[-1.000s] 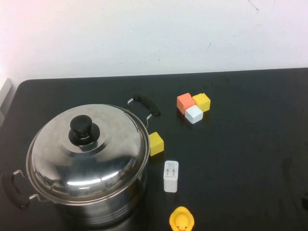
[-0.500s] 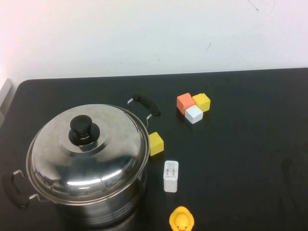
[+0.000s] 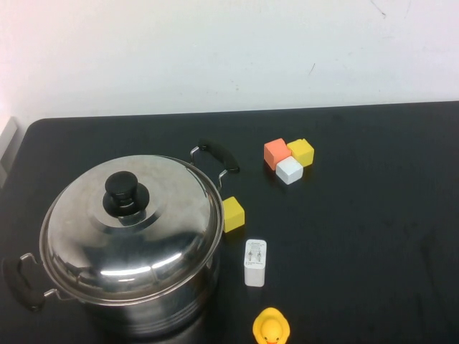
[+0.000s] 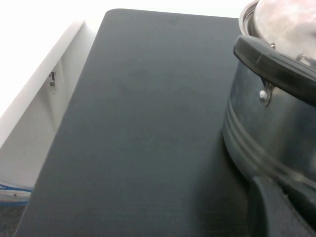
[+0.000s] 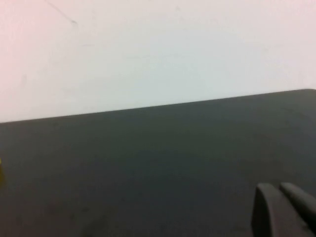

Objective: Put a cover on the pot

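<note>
Step in hand: the domed steel lid with a black knob [image 3: 129, 215] is already sitting on the large shiny stainless-steel stockpot with black side handles [image 3: 140, 304], so covering looks done; judged next, both arms need only be keeping clear.
Pot: it is standing on the black table [image 3: 358, 236]; its contents are hidden under the lid.
Left gripper [image 4: 279, 210]: it is hovering just beside the pot's wall, near one handle; spread or pressed together, I cannot tell.
Right gripper [image 5: 284, 207]: it is hovering well apart from the pot; fingertips appear pressed together, pinching nothing.
Beside the pot: a yellow cube [image 3: 232, 214] touching its side, a white charger block [image 3: 254, 262] near.
</note>
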`<control>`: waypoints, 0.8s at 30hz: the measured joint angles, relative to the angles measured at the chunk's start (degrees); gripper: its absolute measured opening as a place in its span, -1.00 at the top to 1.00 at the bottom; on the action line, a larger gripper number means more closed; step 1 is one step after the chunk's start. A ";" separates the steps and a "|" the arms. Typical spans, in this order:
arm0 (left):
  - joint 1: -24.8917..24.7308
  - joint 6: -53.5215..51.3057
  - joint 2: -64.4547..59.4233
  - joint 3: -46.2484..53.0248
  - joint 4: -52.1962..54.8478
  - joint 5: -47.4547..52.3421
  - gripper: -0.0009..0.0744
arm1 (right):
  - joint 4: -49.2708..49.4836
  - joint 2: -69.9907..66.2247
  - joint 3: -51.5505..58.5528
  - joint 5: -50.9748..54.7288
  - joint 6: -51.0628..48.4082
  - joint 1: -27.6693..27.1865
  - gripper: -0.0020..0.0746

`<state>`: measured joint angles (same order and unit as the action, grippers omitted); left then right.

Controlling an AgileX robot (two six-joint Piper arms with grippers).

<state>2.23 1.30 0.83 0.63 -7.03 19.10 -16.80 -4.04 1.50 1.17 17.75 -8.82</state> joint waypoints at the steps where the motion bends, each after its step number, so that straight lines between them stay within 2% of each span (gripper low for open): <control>1: 0.00 0.00 0.00 0.00 0.00 0.00 0.98 | 0.00 0.37 0.00 0.61 0.00 -0.50 0.95; 5: 0.00 0.00 0.00 0.00 0.00 0.00 0.98 | 0.00 2.26 0.10 1.57 0.00 -0.41 0.95; 8: 0.00 0.00 0.00 0.00 0.00 0.00 0.98 | 1.94 4.09 0.10 2.68 0.00 2.42 0.95; 14: 0.00 0.00 0.00 0.00 0.00 0.00 0.98 | 7.53 4.72 0.10 11.38 0.00 9.66 0.95; 18: 0.00 0.00 0.00 0.00 0.00 0.00 0.98 | 8.64 4.72 0.10 15.69 -1.24 10.67 0.95; 24: 0.00 0.00 0.00 0.00 0.00 0.00 0.98 | 15.82 4.72 -0.12 17.34 -14.86 10.79 0.95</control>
<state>2.23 1.30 0.83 0.63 -7.03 19.10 -0.97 0.68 1.38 18.51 2.89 1.97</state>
